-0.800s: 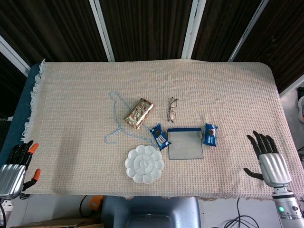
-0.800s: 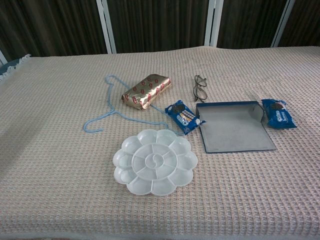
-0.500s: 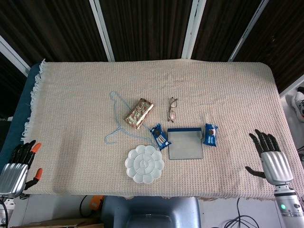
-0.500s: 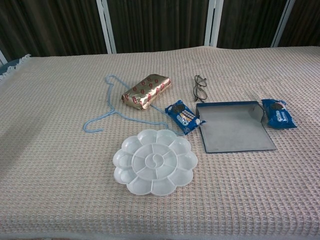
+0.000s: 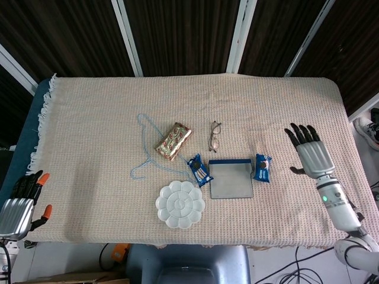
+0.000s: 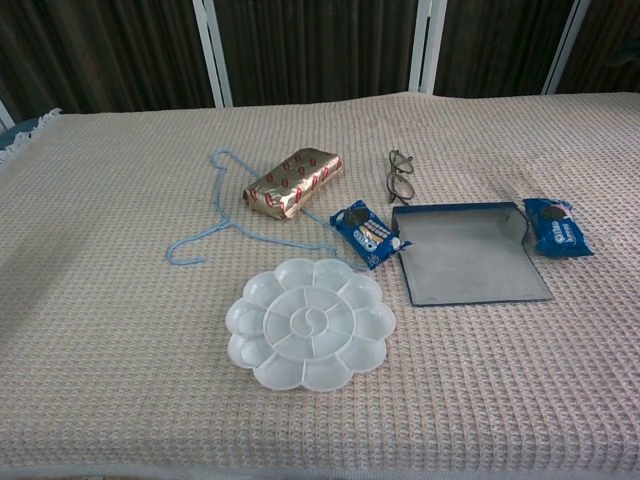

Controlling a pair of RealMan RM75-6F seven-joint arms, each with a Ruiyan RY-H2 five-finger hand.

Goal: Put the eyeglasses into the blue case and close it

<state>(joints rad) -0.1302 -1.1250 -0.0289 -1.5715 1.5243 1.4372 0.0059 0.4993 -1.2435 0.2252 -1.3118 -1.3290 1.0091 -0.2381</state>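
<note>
A: What differs from a moment ago?

B: The right hand (image 5: 309, 151). It was low at the near right edge of the table; it has since come up and forward over the cloth (image 5: 89, 118), and now sits to the right of the blue case (image 5: 231, 179), well apart from it. Its fingers are spread and it holds nothing.

A: And the left hand (image 5: 18, 204)?

B: Much where it was, off the near left corner of the table, a touch higher in the head view. Fingers apart, nothing in it. Neither hand shows in the chest view.

A: The eyeglasses (image 5: 214, 136)?

B: Unmoved. They lie folded on the cloth just behind the case's far edge, near its left end. The case lies open and flat, its grey lining up.

A: Anything else shifted?

B: No. One blue snack packet (image 5: 199, 170) touches the case's left side, another (image 5: 263, 167) lies at its right. The white palette (image 5: 180, 204) sits in front to the left, the gold wrapped bar (image 5: 173, 141) and the light blue clothes hanger further left
</note>
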